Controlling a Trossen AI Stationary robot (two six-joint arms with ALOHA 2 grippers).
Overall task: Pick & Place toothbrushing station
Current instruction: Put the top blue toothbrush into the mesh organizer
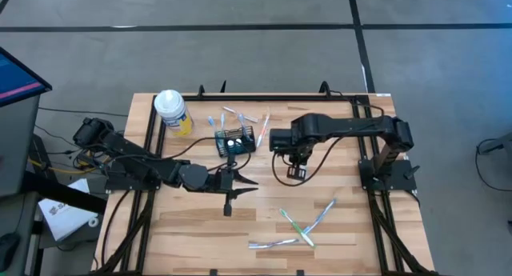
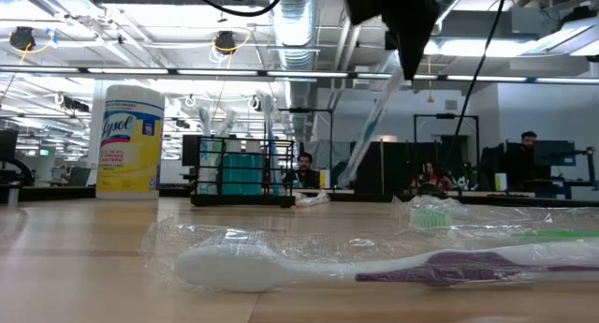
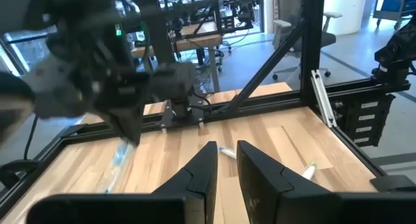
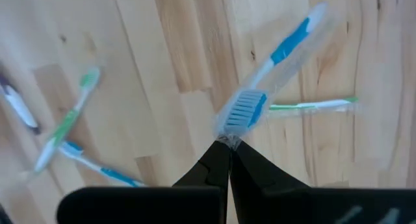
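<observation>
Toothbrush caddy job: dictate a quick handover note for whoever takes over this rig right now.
Right gripper: shut on a wrapped blue toothbrush, held in the air right of the caddy.
Left gripper: holds nothing, waiting just in front of the caddy.
Caddy: at the table's back, beside the yellow wipes canister, already holding a few items.
Left: several toothbrushes behind the caddy and near the front edge.

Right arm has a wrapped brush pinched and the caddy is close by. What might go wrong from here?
1. The right gripper pinches only the clear wrapper edge of the blue-and-white wrapped toothbrush, so it might slip or swing.
2. The small black wire-mesh caddy already holds items, and loose brushes lie beside it; the dangling brush may snag the rim.
3. The left gripper sits just in front of the caddy, so the arms may crowd each other.
</observation>
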